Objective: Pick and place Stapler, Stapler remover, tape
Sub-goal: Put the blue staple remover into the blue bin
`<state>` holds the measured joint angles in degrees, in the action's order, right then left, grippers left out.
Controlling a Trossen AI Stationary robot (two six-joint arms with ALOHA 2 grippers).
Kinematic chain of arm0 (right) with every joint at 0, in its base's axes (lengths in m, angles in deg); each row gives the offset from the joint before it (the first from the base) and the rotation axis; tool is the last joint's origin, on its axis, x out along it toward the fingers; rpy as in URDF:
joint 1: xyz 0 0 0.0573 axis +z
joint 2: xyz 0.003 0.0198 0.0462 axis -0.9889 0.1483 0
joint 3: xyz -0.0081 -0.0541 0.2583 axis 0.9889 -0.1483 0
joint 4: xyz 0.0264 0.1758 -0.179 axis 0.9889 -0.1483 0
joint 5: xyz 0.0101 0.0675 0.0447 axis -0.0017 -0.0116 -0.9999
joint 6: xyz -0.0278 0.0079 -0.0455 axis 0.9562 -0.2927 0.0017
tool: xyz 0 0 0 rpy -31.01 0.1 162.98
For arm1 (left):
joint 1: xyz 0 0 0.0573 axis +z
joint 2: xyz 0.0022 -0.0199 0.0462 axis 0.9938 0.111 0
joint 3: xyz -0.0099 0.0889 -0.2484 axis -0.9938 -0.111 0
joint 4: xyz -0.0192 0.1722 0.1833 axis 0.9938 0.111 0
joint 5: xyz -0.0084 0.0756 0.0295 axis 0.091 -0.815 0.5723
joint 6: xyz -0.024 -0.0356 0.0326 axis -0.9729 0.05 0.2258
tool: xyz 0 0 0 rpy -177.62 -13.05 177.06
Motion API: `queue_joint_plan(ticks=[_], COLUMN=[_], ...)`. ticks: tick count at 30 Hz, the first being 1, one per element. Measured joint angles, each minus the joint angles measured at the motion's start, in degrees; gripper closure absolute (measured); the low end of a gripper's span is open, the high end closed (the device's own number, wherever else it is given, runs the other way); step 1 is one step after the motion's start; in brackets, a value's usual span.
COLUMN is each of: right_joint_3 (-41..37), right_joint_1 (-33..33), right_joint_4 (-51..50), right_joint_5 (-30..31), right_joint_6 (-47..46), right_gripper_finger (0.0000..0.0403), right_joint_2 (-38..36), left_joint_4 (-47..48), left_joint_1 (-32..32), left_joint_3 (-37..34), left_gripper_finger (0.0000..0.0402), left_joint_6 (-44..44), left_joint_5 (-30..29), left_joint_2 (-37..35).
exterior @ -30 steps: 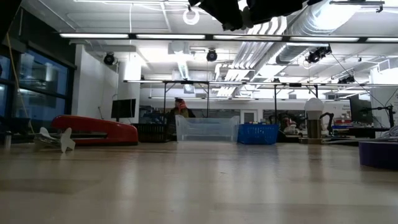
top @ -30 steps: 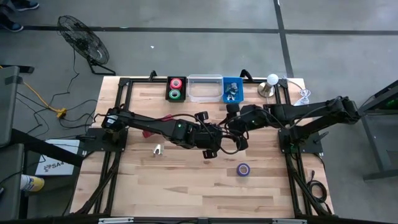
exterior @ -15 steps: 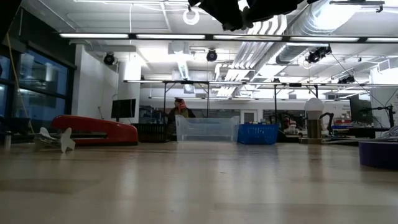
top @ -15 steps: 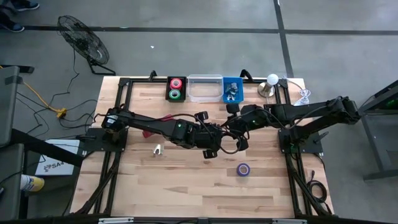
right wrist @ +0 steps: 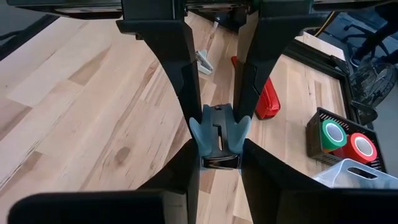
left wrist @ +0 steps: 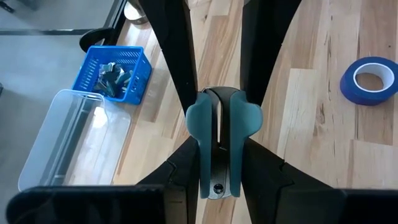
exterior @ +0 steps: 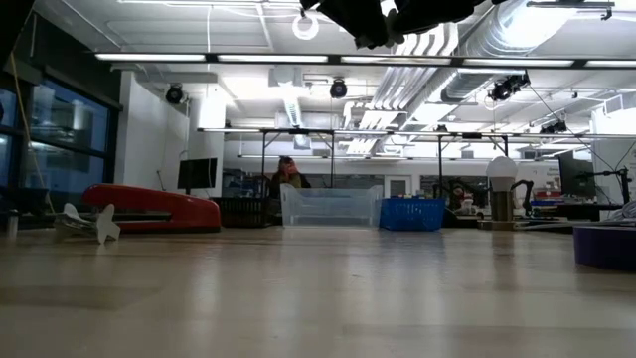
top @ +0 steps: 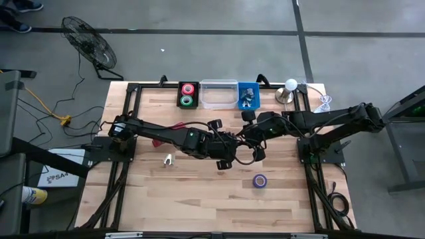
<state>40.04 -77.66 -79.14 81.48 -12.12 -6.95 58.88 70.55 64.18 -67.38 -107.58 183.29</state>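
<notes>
A grey-blue staple remover (left wrist: pixel 219 127) hangs high over the table's middle between my two grippers, which face each other. My left gripper (top: pixel 236 146) comes from the table's left and my right gripper (top: pixel 246 141) from its right. Both are shut on the remover, which also shows in the right wrist view (right wrist: pixel 217 134). The red stapler (top: pixel 158 141) lies flat on the table at the left, partly under my left arm. A blue tape roll (top: pixel 259 180) lies flat on the table nearer the front. My left gripper pinches the staple remover's two sides (left wrist: pixel 205 158) between its two fingers, toward the riveted end. It comes from the table's left. The remover is lifted clear of the table. My right gripper pinches the same remover's two sides (right wrist: pixel 208 149) between its two fingers, toward the dark metal end. It comes from the table's right, facing my left gripper. The remover is clear of the table.
At the far edge stand a black box with a red and a green roll (top: pixel 187 94), a clear bin (top: pixel 218 94) and a blue basket (top: pixel 248 96). A lamp (top: pixel 288 91) stands at the far right. A small white claw-shaped thing (top: pixel 169 159) lies left of centre.
</notes>
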Motion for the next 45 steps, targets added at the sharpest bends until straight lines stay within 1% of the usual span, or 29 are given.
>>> queue_joint_plan(ticks=[4, 5, 9, 11, 13, 15, 20, 23, 27, 38, 40, 42, 44, 45], right_joint_3=[0.0, 0.0, 0.0, 0.0, 0.0, 0.0, 0.0, 0.0, 0.0, 0.0, 0.0, 0.0, 0.0, 0.0], right_joint_1=[0.0, 0.0, 0.0, 0.0, 0.0, 0.0, -0.2, -1.2, -3.2, -11.9, -14.0, -16.3, -18.8, -20.0], right_joint_4=[-0.1, -0.2, -0.8, -0.8, -0.8, -1.3, -3.7, -6.0, -8.9, -12.8, -12.7, -12.9, -13.2, -13.2], right_joint_5=[-0.1, -0.1, -0.5, -0.5, -0.4, 0.6, 6.6, 7.7, 8.7, 8.9, 8.9, 9.1, 10.3, 11.0], right_joint_6=[0.0, -0.1, -0.6, -1.0, -1.6, -1.6, -3.1, -5.1, -8.1, -16.4, -18.3, -20.4, -22.8, -23.9], right_gripper_finger=[0.0321, 0.0321, 0.0321, 0.0321, 0.0321, 0.0321, 0.0321, 0.0321, 0.0321, 0.0321, 0.0321, 0.0321, 0.0321, 0.0321], right_joint_2=[0.0, 0.0, 0.0, 0.0, 0.0, 0.0, 0.0, 0.0, 0.0, 0.0, 0.0, 0.0, 0.0, 0.2], left_joint_4=[0.0, -0.1, -0.7, -1.4, -1.5, -1.5, -1.1, 0.0, 3.7, 14.6, 15.7, 19.3, 20.9, 23.2], left_joint_1=[0.0, 0.0, 0.0, 0.0, 0.0, 0.0, -0.1, -0.1, -0.1, 0.0, 0.0, 0.0, 0.0, 0.0], left_joint_3=[0.0, 0.0, 0.0, 0.0, 0.0, 0.0, 0.0, 0.0, -0.1, 0.0, 0.0, 0.0, 0.1, 0.0], left_gripper_finger=[0.0318, 0.031, 0.0243, 0.0216, 0.0199, 0.019, 0.0186, 0.0185, 0.0185, 0.0184, 0.0184, 0.0184, 0.0184, 0.0184], left_joint_6=[0.0, 0.0, 0.4, 0.4, 0.5, 0.8, 2.4, 2.4, 2.4, 1.2, 0.0, -1.4, -3.0, -3.9], left_joint_5=[0.0, 0.0, -0.3, -0.3, -0.3, -0.3, -0.1, -0.1, -2.1, -11.9, -13.3, -14.8, -16.4, -16.8], left_joint_2=[0.0, 0.0, 0.0, 0.0, 0.0, 0.0, 0.0, -0.3, -1.7, -7.5, -8.4, -9.5, -10.3, -10.9])
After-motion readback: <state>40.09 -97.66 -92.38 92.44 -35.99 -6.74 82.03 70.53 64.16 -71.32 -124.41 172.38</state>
